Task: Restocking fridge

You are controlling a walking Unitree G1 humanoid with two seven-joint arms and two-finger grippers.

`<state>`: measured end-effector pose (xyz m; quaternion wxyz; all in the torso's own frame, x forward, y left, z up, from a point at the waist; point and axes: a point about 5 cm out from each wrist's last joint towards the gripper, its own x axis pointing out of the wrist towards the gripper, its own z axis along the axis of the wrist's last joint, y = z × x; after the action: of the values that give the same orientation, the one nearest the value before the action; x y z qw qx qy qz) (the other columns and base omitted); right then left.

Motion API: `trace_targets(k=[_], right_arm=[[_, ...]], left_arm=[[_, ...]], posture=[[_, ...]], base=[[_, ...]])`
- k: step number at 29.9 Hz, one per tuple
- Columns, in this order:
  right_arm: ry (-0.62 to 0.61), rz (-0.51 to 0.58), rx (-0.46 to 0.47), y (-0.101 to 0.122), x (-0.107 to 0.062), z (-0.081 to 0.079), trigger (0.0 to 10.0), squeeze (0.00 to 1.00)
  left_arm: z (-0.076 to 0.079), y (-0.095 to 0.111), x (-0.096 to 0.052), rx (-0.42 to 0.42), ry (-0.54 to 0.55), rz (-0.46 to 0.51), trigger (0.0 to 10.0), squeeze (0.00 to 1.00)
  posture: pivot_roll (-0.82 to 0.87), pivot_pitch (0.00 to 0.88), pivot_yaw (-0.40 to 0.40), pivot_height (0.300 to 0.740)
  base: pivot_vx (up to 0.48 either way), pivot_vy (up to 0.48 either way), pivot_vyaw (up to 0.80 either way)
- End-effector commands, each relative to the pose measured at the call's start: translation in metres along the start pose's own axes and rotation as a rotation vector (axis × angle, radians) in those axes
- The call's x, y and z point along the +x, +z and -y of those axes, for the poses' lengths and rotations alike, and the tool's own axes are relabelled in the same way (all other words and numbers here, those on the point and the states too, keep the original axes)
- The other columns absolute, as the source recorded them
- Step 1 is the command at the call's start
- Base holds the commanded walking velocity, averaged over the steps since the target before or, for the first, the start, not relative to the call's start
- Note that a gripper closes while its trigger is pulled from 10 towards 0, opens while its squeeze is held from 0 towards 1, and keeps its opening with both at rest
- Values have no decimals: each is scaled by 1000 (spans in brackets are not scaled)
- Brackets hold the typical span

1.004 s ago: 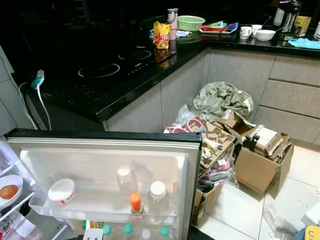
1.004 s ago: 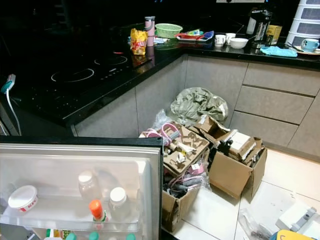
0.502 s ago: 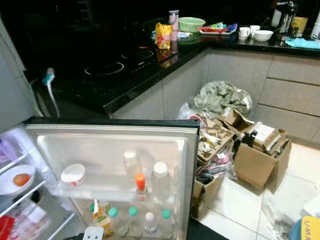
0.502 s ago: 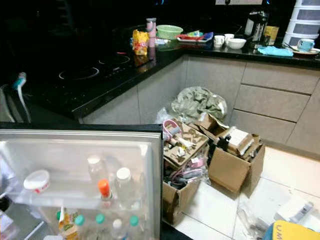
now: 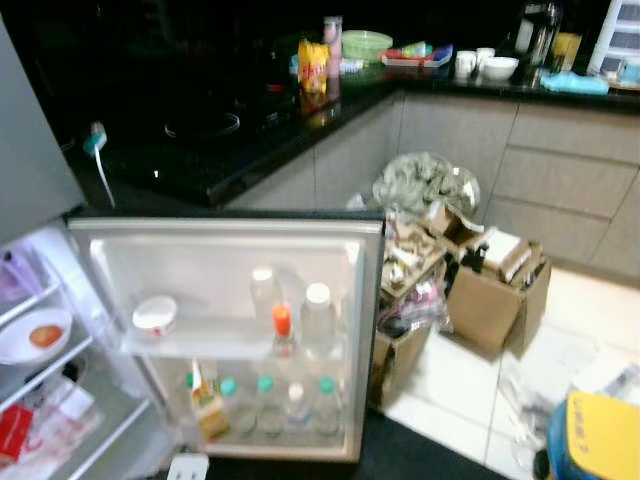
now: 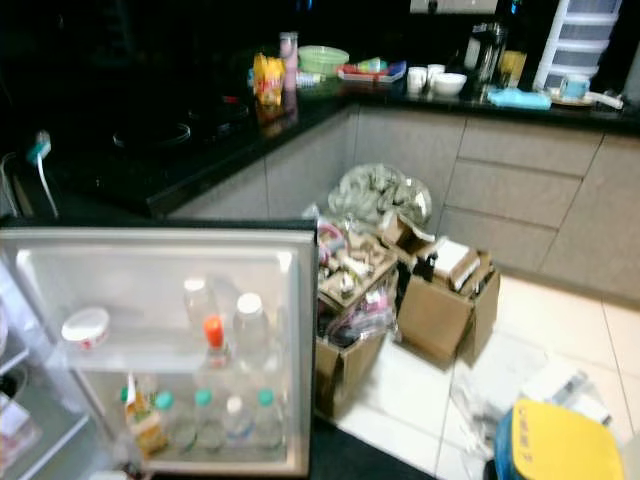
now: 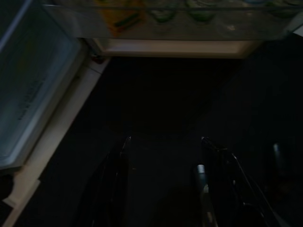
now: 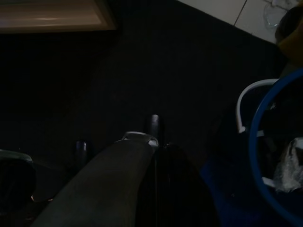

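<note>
A kitchen seen from above, slightly blurred. At far left, the lit interior of the open white fridge (image 5: 40,440) shows wire shelves; one carries a white bowl holding something orange (image 5: 34,336), and a red packet (image 5: 12,433) lies on a lower shelf. Next to it, the open fridge door (image 5: 225,240) faces the viewer. Its upper door shelf holds a white tub with a red label (image 5: 155,315), a clear plastic bottle (image 5: 263,295), a small orange-capped bottle (image 5: 282,325) and a white-capped bottle (image 5: 317,315). The lower door shelf holds a yellow carton (image 5: 207,410) and a row of green-capped bottles (image 5: 270,405).

Behind the door runs a black glossy countertop (image 5: 220,150) with a yellow snack bag (image 5: 312,65) and a green bowl (image 5: 366,43). To the right, open cardboard boxes stuffed with packaging (image 5: 480,290) sit on pale floor tiles before grey cabinet drawers. At the bottom right corner is a blue bucket with a yellow lid (image 6: 560,445).

In the dark wrist views, the left gripper (image 7: 163,153) hangs low over a dark mat beneath the door, its two black fingers spread apart and empty. The right gripper (image 8: 154,137) hangs beside the bucket's blue rim; I cannot tell how its fingers stand.
</note>
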<state>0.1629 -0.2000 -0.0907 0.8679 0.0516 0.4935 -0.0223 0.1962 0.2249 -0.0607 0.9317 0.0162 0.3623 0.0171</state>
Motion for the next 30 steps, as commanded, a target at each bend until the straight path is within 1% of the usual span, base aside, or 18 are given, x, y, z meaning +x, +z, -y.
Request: trace_targets(k=[1, 4, 9, 14, 17, 23, 24, 26, 30], right_arm=[[-1, 4, 4, 1, 0, 1, 10000, 0], [-1, 5, 3, 1, 0, 2, 10000, 0], [4, 8, -2, 2, 0, 1, 10000, 0], [9, 11, -4, 3, 0, 1, 10000, 0], [14, 15, -12, 4, 0, 0, 10000, 0], [17, 22, -12, 5, 0, 0, 10000, 0], [17, 23, -12, 6, 0, 0, 10000, 0], [16, 26, -13, 7, 0, 1, 10000, 0], [15, 24, -14, 6, 0, 2, 10000, 0]], left_arm=[[-2, -4, -1, 24, 3, -26, 10000, 0], [-1, -2, -1, 20, 1, -8, 10000, 0], [-1, -1, 0, 11, 9, -5, 10000, 0], [-1, 2, 0, 29, -6, 12, 10000, 0], [1, 3, 1, 39, -15, 16, 10000, 0], [3, 3, 1, 31, -18, 16, 10000, 0], [3, 3, 1, 6, -13, 15, 10000, 0], [2, 3, 2, 17, 7, 10, 10000, 0], [2, 3, 2, 20, -1, 11, 10000, 0]], posture=[[-10, 105, 48, 740], [-9, 102, 48, 740], [-8, 96, 48, 740], [-4, 88, 49, 740], [-6, 84, 50, 740], [-12, 78, 49, 740], [-16, 77, 51, 740], [-18, 79, 53, 740], [-18, 78, 52, 740]], base=[[0, 0, 0], [0, 0, 0], [0, 0, 0], [0, 0, 0], [0, -480, 0], [0, -459, 0], [0, 0, 0], [0, 0, 0], [0, 0, 0]])
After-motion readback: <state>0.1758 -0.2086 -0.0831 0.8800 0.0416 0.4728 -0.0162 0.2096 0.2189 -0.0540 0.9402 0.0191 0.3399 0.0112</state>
